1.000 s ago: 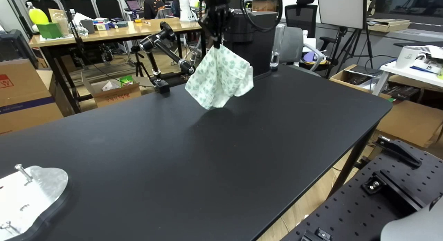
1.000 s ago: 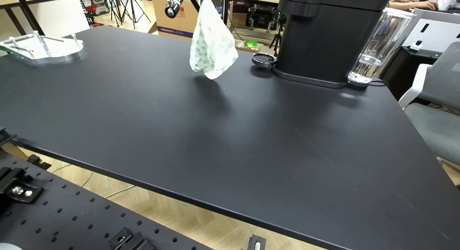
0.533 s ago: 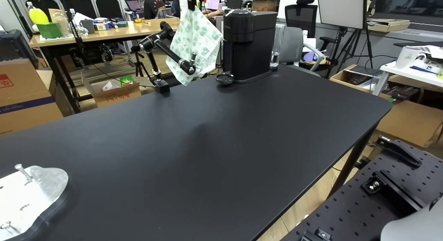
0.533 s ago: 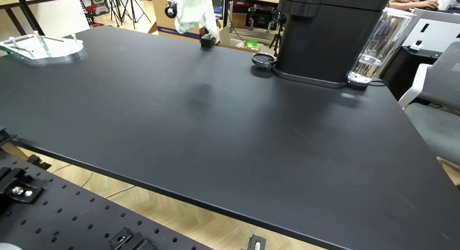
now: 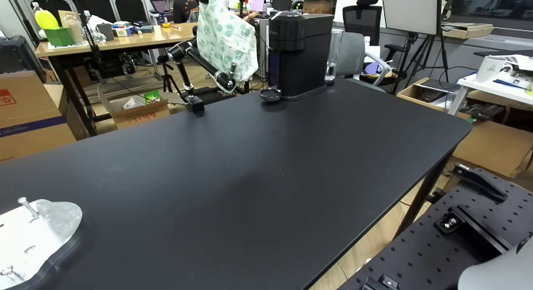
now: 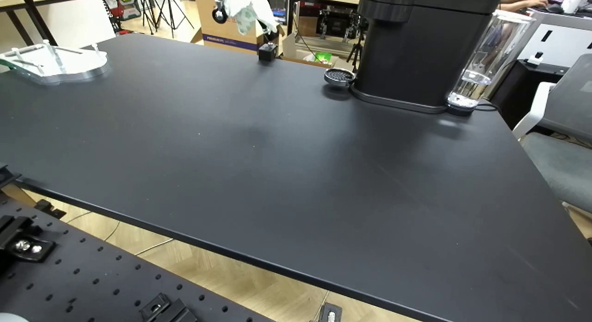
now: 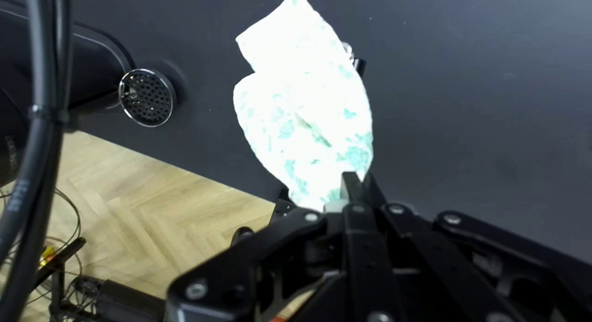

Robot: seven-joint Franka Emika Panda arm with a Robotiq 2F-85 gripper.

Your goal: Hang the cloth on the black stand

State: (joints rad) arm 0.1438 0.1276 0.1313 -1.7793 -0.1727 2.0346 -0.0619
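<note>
A: Which step are we seeing?

B: Draping, I'm judging. The gripper (image 7: 360, 178) is pinching the cloth (image 5: 228, 42), which is dangling against or just beside the black stand (image 5: 202, 61); I'm not able to tell which. Next it's needing a settled fold over the stand before loosening.

A: Containers?

B: Clear tank (image 6: 487, 58) is holding some liquid (image 6: 471, 87); cardboard box (image 5: 139, 118) is holding a green packet (image 5: 152, 96).

Black jaws, silver screws (image 7: 196, 291), thick black cables (image 7: 43, 81) with pale lettering (image 7: 18, 196).
</note>
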